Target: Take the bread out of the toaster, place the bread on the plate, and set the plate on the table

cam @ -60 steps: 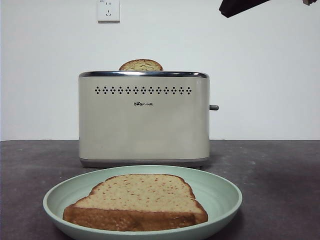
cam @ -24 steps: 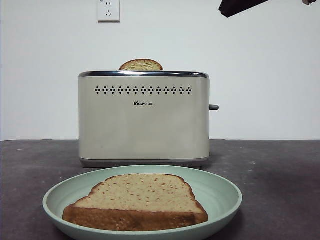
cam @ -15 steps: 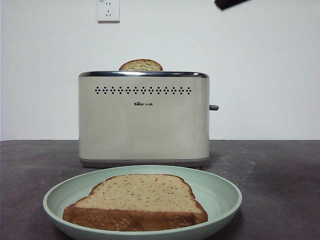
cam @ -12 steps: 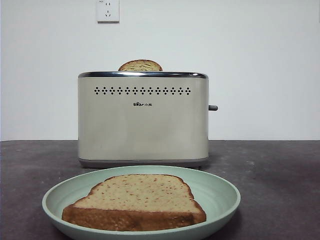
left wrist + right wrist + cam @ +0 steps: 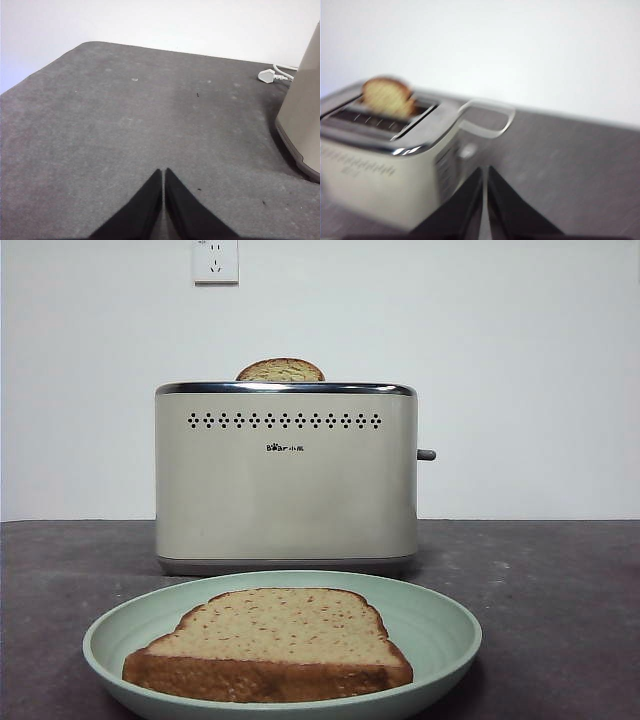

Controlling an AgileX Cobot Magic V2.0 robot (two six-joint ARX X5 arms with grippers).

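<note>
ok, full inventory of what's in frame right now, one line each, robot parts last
tan speckled bread slice with dark brown crust: 1, lying flat on the plate
round pale mint-green plate: 1, on the table in front of the toaster
boxy cream-beige toaster with chrome rim: 1, behind the plate
second bread slice: 1, tan, domed top sticking out of the toaster slot
dark grey-brown table: 1, under everything
white wall socket: 1, on the wall above the toaster
white plug and cable: 1, on the table by the toaster
left gripper: black, shut, over bare table
right gripper: black, shut, near the toaster's end
</note>
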